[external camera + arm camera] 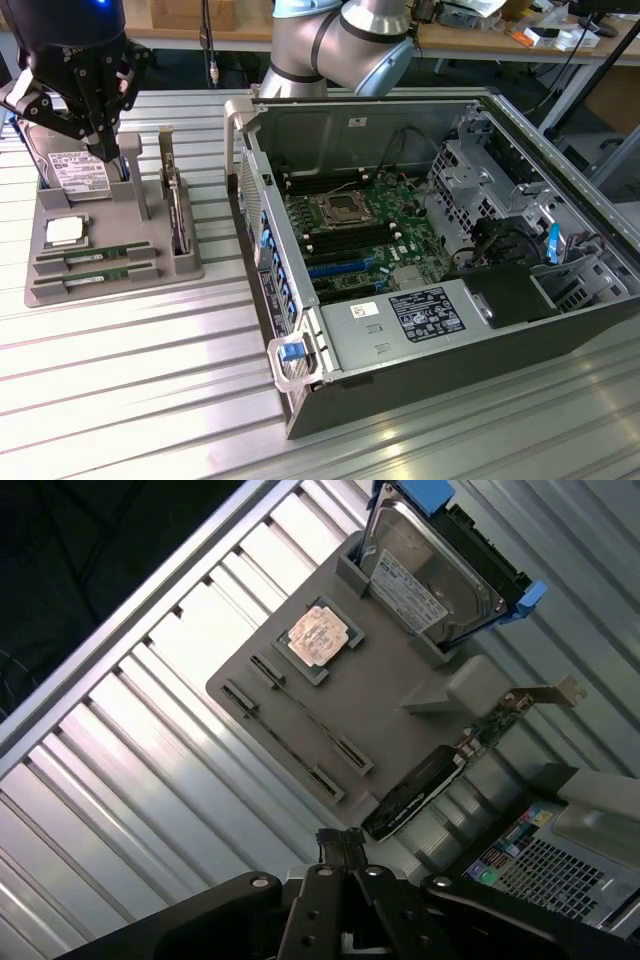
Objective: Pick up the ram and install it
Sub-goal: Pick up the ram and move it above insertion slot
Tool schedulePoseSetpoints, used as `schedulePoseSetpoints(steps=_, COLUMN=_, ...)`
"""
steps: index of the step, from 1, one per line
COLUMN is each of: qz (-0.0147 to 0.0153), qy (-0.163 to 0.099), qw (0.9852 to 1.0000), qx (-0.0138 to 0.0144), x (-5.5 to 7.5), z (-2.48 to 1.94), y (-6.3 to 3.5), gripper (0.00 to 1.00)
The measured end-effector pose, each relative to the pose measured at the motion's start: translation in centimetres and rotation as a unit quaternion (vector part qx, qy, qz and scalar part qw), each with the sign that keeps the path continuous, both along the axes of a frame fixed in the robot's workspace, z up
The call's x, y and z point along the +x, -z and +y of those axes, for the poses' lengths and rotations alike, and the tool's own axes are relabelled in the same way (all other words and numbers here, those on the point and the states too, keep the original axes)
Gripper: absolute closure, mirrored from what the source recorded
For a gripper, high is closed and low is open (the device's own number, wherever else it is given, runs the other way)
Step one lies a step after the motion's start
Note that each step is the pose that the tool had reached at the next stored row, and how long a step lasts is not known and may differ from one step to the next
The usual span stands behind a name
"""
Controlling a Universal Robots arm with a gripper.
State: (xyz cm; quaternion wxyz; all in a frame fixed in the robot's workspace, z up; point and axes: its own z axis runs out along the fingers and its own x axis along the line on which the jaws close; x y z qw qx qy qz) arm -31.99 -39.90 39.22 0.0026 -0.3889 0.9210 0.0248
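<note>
My gripper [104,152] hangs above the front of the gray tray [112,228], fingers pressed together with nothing between them. Tray contents:
- the ram [88,257], two green sticks seated edge-up in parallel slots at the front
- a processor [63,231]
- a hard drive [76,174]
- an upright expansion card [178,215]

The open computer case [450,370], on the exterior view's right, contains the motherboard [395,196].

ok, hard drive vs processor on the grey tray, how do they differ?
Size: the hard drive is much bigger than the processor.
Pose: the hard drive stands propped at a tilt in its holder, while the processor lies flat in a recess.
Look: the hard drive carries a white label and blue side rails, and the processor is a plain square with neither.
Shared: both are silvery and sit on the grey tray.
</note>
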Motion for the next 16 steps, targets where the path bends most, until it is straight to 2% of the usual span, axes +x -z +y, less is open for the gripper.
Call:
schedulePoseSetpoints(steps=4, qz=0.0000, qy=-0.027, qw=0.9996, qx=0.0000, x=0.00, z=0.00, y=0.00, gripper=0.89)
schedulePoseSetpoints(steps=8, qz=0.0000, qy=-0.059, qw=0.9983, qx=0.0000, x=0.00, z=0.00, y=0.00, gripper=0.89)
schedulePoseSetpoints(steps=11, qz=0.0000, qy=-0.085, qw=0.9964, qx=0.0000, x=0.00, z=0.00, y=0.00, gripper=0.89)
schedulePoseSetpoints(steps=12, qz=0.0000, qy=-0.099, qw=0.9951, qx=0.0000, x=0.00, z=0.00, y=0.00, gripper=0.89)
schedulePoseSetpoints(steps=16, qz=0.0000, qy=-0.127, qw=0.9919, qx=0.0000, x=0.00, z=0.00, y=0.00, gripper=0.89)
